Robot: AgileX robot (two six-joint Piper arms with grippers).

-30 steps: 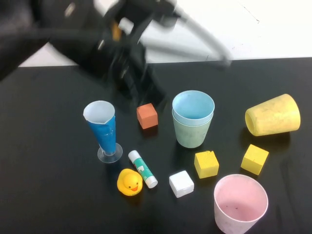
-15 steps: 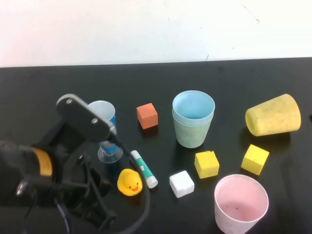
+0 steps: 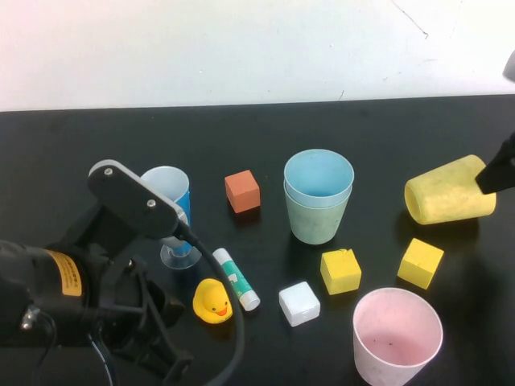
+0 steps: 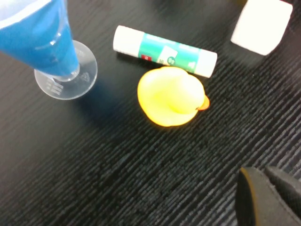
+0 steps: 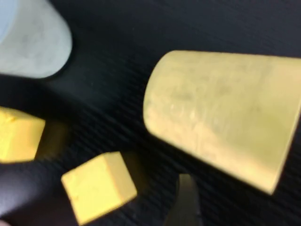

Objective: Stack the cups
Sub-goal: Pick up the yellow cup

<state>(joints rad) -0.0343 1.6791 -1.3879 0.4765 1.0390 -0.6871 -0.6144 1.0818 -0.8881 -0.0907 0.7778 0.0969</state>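
The light blue plastic cup [image 3: 319,174] sits nested in the pale green plastic cup [image 3: 316,219] mid-bench. The yellow plastic cup [image 3: 449,190] lies on its side by the right edge; the pink plastic cup [image 3: 397,335] stands upright near the front edge. The right tool [image 3: 497,170], spread wide, hovers touching nothing beside the yellow cup. The left tool [image 4: 268,195], pinched closed and empty, hangs over the black bench [image 3: 96,153] at its front left corner.

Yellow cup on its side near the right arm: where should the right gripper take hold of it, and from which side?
The yellow cup lies tipped, base toward the stacked blue cup, mouth toward the right gripper. Probably grip across the tapered wall toward the wider mouth, coming from above on the right edge. The left gripper, shut, sits near the duck.
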